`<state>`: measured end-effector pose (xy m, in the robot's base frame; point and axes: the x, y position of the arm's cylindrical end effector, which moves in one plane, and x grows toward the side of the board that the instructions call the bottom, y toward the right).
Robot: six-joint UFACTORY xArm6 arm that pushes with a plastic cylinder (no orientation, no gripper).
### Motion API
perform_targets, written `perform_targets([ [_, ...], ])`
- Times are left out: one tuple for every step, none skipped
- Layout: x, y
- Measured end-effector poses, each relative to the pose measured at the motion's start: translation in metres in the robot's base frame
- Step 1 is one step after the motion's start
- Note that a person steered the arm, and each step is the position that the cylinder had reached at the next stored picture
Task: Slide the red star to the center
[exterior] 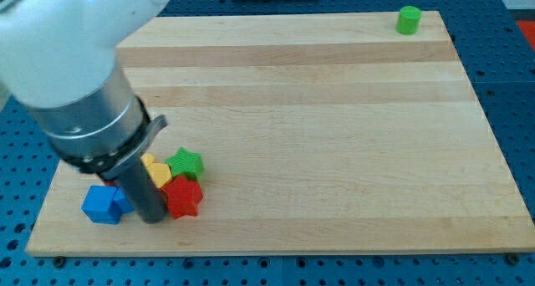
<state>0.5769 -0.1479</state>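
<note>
The red star [183,196] lies near the board's bottom left. My tip [153,218] stands just left of it, touching or nearly touching, between it and a blue block [104,204]. A green star [185,162] sits right above the red star. A yellow block [156,170] lies above my tip, partly hidden by the rod.
A green cylinder [409,19] stands at the board's top right corner. The wooden board [334,135] rests on a blue perforated table. The arm's large white and grey body [75,77] covers the top left of the view.
</note>
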Motion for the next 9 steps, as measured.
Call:
perform_targets([
  [-0.008, 0.033],
  [-0.008, 0.075],
  [-0.008, 0.111],
  [-0.028, 0.127],
  [-0.069, 0.118],
  [-0.111, 0.109],
  [-0.150, 0.108],
  [-0.167, 0.121],
  [-0.170, 0.157],
])
